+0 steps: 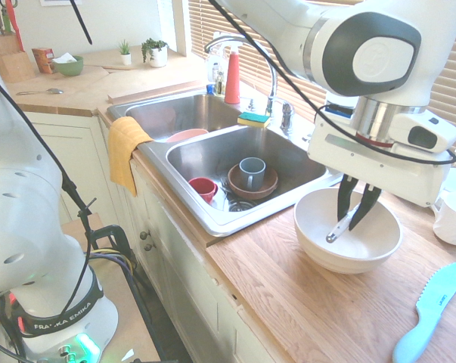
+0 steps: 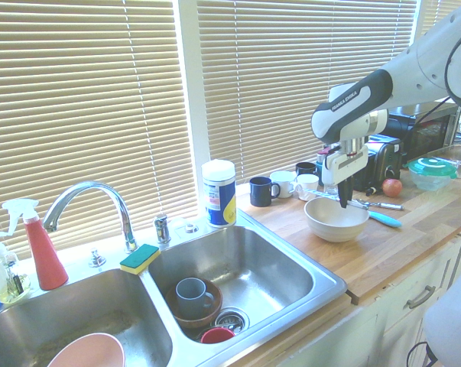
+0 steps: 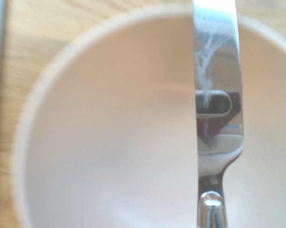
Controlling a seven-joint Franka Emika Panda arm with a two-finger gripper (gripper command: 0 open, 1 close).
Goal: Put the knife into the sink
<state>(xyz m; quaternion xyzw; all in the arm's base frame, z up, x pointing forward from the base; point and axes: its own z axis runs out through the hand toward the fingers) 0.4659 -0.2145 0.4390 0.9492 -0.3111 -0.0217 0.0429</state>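
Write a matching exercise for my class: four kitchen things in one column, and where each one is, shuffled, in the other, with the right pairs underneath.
Things
1. Blue-grey mug
2. Yellow towel
3. Sponge
4. Light-blue plastic knife

Places
A. on the wooden counter
B. hanging at the sink's front edge
C. in the brown bowl
D. on the sink's rim, near the faucet

Right pairs: 1-C, 2-B, 3-D, 4-A

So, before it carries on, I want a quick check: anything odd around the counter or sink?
Nothing looks spilled or broken. The sponge sits on the divider between the basins, perhaps easily knocked in.
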